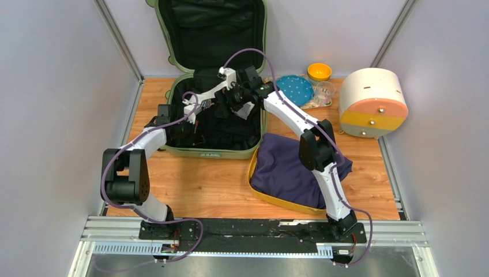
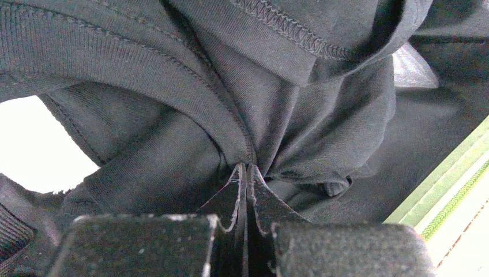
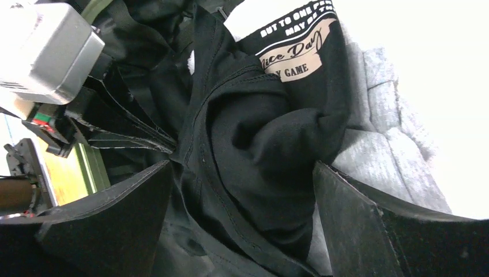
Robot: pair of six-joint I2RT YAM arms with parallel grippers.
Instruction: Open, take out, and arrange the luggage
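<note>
The luggage is lying open at the table's far-left corner. The left gripper is pinching a fold of black shirt, while the right gripper is gaping wide above it. With so thin a pinch, the fabric may be slipping free on lifting, or dragging the grey garment along.

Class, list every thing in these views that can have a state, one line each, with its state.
Sage-green hard-shell suitcase, open, lid propped upright.
Black fabric garment, bunched inside the suitcase.
Left gripper, shut on the garment.
Right gripper, open, fingers either side of the garment.
Yellow tray, holding a dark purple cloth.
Round cream-and-orange drawer box, drawers shut.
</note>
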